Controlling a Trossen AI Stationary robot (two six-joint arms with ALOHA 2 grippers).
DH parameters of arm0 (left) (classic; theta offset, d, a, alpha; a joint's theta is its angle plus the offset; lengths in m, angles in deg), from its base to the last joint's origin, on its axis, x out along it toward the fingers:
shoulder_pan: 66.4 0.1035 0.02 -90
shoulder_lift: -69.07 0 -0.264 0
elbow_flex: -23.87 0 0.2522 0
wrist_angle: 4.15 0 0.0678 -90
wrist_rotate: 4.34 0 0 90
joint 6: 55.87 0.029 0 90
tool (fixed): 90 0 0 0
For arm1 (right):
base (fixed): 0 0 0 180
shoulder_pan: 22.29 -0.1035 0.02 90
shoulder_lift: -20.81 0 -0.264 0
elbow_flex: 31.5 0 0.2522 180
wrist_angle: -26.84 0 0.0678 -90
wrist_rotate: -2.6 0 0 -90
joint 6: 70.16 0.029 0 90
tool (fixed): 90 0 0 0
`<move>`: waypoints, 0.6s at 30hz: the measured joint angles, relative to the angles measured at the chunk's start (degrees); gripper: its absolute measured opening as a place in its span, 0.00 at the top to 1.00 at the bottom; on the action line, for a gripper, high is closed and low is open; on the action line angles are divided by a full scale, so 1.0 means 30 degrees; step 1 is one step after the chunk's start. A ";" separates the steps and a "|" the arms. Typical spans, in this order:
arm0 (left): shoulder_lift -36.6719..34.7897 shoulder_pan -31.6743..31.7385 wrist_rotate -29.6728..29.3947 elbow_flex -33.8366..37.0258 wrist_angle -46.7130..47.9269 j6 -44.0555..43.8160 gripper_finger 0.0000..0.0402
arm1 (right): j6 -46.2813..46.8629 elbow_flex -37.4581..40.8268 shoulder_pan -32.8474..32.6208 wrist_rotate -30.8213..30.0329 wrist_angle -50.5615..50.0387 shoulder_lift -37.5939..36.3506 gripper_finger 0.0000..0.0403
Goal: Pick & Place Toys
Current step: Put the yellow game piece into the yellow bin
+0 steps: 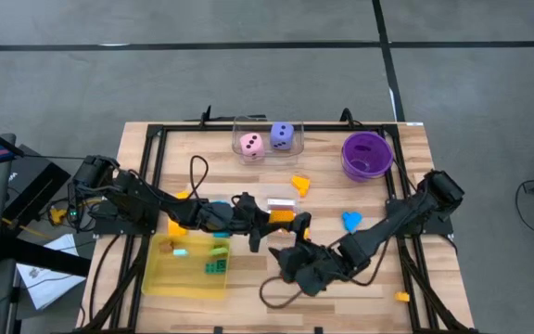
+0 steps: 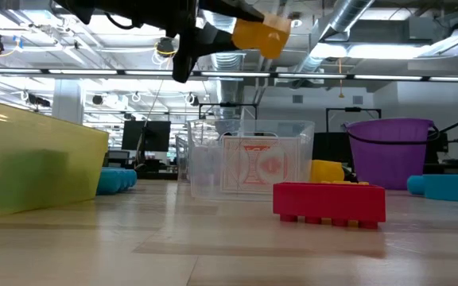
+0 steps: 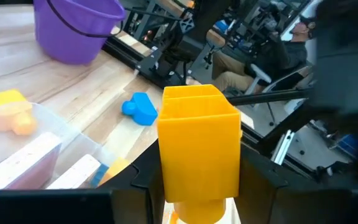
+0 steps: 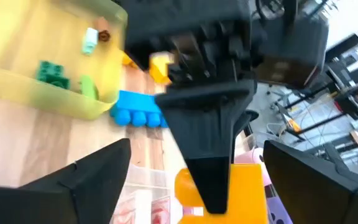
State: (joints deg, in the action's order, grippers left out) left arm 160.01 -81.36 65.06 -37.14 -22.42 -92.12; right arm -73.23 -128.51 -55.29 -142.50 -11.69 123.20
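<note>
The left gripper [image 3: 197, 186] is clamped on an orange-yellow block [image 3: 199, 146], a hollow, open-topped square piece, held in the air above mid-table, between the yellow tray [image 1: 188, 278] and the blue toy [image 1: 351, 221]. The right gripper [image 4: 194, 180] sits just beside it, fingers spread wide and holding nothing. A red studded brick [image 2: 329, 203] lies on the table. No legible writing appears on the block.

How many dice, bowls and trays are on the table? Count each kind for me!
Dice: 2 (pink dotted die, purple dotted die, both in the clear plastic box)
Purple round plastic bowl: 1
Yellow see-through plastic tray: 1
Total: 4
</note>
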 joint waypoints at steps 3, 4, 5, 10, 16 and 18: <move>0.0000 0.0090 0.0007 0.0000 0.0253 0.0000 0.68 | 0.0713 -0.0884 -0.0699 -0.0188 -0.1641 -0.0007 0.08; 0.0000 0.0118 0.0109 -0.0004 0.0337 0.0000 0.68 | 0.1091 -0.1141 -0.0942 -0.0282 -0.2409 -0.0007 0.08; -0.0002 0.0186 0.0398 -0.0007 0.0392 0.0048 0.68 | 0.1598 -0.1392 -0.1205 -0.0475 -0.3333 -0.0002 0.08; 0.0000 0.0284 0.1724 -0.0007 0.0415 0.0462 0.68 | 0.5237 -0.2394 -0.2385 -0.1532 -0.8462 0.0000 0.08; -0.0005 0.0284 0.3488 -0.0007 0.0484 0.1022 0.68 | 1.0482 -0.3314 -0.3401 -0.2008 -1.3999 0.0000 0.08; 0.0000 0.0284 0.4509 -0.0007 0.0663 0.1573 0.68 | 1.1838 -0.3497 -0.3569 -0.2068 -1.5249 0.0000 0.08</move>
State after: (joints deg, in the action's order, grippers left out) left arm 160.01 -80.51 78.58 -37.16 -20.43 -87.40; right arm -37.72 -139.00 -66.00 -148.70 -57.43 123.20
